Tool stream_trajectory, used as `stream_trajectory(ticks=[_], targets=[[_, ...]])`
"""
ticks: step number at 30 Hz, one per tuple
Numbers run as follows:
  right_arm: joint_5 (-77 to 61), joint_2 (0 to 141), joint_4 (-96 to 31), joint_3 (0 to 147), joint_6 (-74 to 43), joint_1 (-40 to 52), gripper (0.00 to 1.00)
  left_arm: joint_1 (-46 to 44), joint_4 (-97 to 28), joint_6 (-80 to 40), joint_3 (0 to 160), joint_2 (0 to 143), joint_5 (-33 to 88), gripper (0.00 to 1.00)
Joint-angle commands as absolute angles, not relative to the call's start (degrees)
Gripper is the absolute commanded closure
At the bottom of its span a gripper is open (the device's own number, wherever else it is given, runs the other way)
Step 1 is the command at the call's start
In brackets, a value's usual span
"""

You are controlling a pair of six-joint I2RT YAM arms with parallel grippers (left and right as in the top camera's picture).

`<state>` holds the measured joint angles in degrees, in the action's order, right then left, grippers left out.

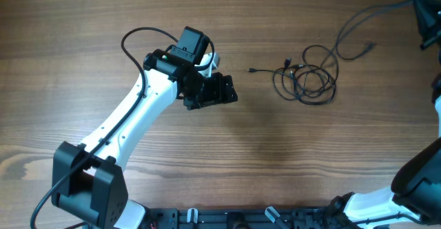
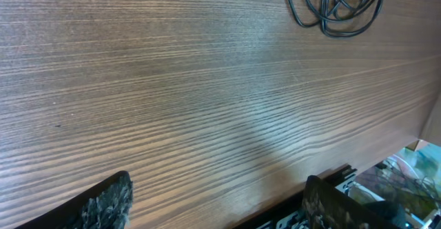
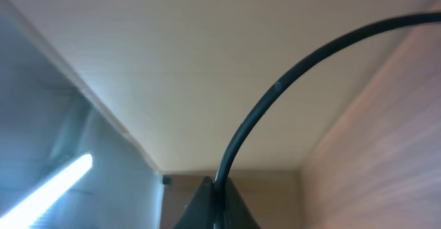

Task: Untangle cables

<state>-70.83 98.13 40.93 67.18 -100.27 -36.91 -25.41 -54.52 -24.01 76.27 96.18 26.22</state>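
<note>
The left gripper (image 1: 222,91) hovers over bare wood near the middle of the table (image 1: 103,22). Its claw is spread wide with nothing between its fingers (image 2: 110,201), as the left wrist view shows. The cables (image 1: 306,81) lie to its right as a loose heap of overlapping black loops. One small plug end (image 1: 253,70) pokes out toward the left gripper but stops short of it, with clear table between the two.

From the heap a single strand (image 1: 358,18) climbs toward the table's far right corner. There the right gripper (image 3: 213,207) is clamped tight on it, and the right wrist camera, pointed roughly level, shows the cord arcing away from the pinched fingertips.

The step in hand appears to be the opening pull: one cord is held at the right while the knot of loops is not yet teased apart. The next move likely falls to the right arm, which would pull its cord farther right while the left arm stays still. It would keep hold of one thin cord only, so that drawing it away slides the loops free rather than cinching them.
</note>
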Motion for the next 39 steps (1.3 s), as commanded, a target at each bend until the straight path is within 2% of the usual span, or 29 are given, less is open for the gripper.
stream_trajectory(ticks=[1, 10, 18, 30, 35, 39], targets=[[-75.9, 97.1, 36.1, 73.0, -81.1, -39.1, 0.96, -25.4, -54.8, -22.9, 76.8, 96.1, 25.8, 0.19], [-81.1, 97.1, 35.5, 77.4, -79.7, -42.9, 0.95, -25.4, -54.7, -22.9, 76.8, 96.1, 25.8, 0.19], [-73.8, 97.1, 15.7, 77.4, -76.1, -43.0, 0.95, -25.4, -54.7, -22.9, 76.8, 96.1, 25.8, 0.19], [-46.0, 97.1, -22.3, 80.4, -41.0, -42.9, 0.95, -25.4, -54.7, -22.9, 76.8, 96.1, 25.8, 0.19], [-33.8, 97.1, -37.4, 88.9, -34.3, -42.9, 0.95, -25.4, -54.7, -22.9, 76.8, 96.1, 25.8, 0.19], [-16.1, 97.1, -52.3, 97.7, -34.7, -42.9, 0.95, -25.4, -54.7, -22.9, 76.8, 96.1, 25.8, 0.19]])
